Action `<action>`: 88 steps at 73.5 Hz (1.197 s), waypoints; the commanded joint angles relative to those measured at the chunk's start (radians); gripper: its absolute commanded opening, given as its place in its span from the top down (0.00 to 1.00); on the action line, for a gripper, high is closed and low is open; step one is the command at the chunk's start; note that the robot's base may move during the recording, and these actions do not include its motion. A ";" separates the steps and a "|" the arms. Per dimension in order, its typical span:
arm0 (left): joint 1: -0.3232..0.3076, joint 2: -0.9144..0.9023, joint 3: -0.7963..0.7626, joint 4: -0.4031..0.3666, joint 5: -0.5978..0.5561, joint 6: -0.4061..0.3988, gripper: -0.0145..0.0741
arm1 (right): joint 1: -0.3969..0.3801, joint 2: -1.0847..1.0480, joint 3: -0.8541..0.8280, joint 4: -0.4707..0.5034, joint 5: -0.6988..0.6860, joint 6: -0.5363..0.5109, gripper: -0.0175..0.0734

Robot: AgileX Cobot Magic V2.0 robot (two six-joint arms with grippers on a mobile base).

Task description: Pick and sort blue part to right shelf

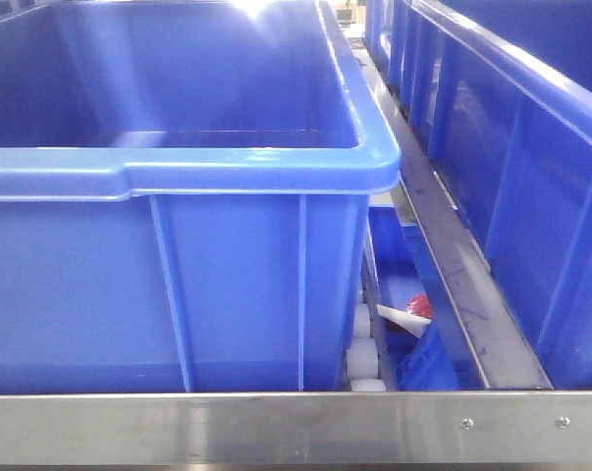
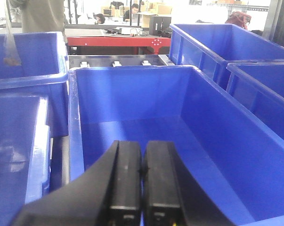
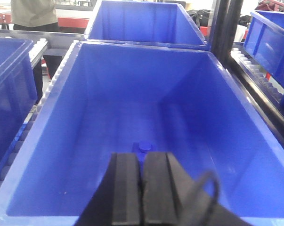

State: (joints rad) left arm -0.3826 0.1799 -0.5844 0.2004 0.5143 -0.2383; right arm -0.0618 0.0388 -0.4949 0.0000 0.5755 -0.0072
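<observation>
Both grippers pinched closed with nothing between them, over bins.
My right gripper (image 3: 142,188) has its black pads pressed together, hanging above a large blue plastic bin (image 3: 52,117); the small blue part (image 3: 142,146) lies on that bin's floor, just past the fingertips at 12 o'clock. My left gripper (image 2: 142,188) is likewise pressed together, holding nothing, over another deep blue plastic crate (image 2: 74,141). More blue crates (image 2: 28,61) sit at 10 o'clock.
</observation>
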 commanded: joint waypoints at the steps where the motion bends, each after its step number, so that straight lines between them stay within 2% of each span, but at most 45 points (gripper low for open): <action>1: -0.008 0.015 -0.026 0.005 -0.081 0.000 0.69 | -0.001 0.025 -0.026 0.000 -0.099 -0.007 0.74; 11: -0.008 0.015 0.008 0.005 -0.101 0.000 0.69 | -0.001 0.025 -0.026 0.000 -0.099 -0.007 0.74; 16: 0.020 0.015 0.032 0.000 -0.139 0.007 0.69 | -0.001 0.025 -0.026 0.000 -0.099 -0.007 0.74; 25: 0.134 0.002 0.096 -0.096 -0.237 0.132 0.69 | -0.001 0.025 -0.026 0.000 -0.099 -0.007 0.74; 36: 0.279 -0.075 0.251 -0.128 -0.366 0.133 0.69 | -0.001 0.025 -0.026 0.000 -0.099 -0.007 0.74; 48: 0.369 -0.171 0.448 -0.175 -0.456 0.133 0.69 | -0.001 0.025 -0.026 0.000 -0.099 -0.007 0.74; 61: 0.391 -0.208 0.616 -0.179 -0.572 0.133 0.69 | -0.001 0.025 -0.026 0.000 -0.100 -0.007 0.74; 65: 0.391 -0.208 0.612 -0.179 -0.514 0.133 0.69 | -0.001 0.025 -0.026 0.000 -0.098 -0.007 0.74; 88: 0.391 -0.206 0.614 -0.179 -0.530 0.133 0.69 | -0.001 0.025 -0.026 0.000 -0.101 -0.007 0.74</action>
State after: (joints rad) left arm 0.0070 -0.0060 0.0071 0.0296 0.0811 -0.1067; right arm -0.0618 0.0388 -0.4949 0.0000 0.5702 -0.0072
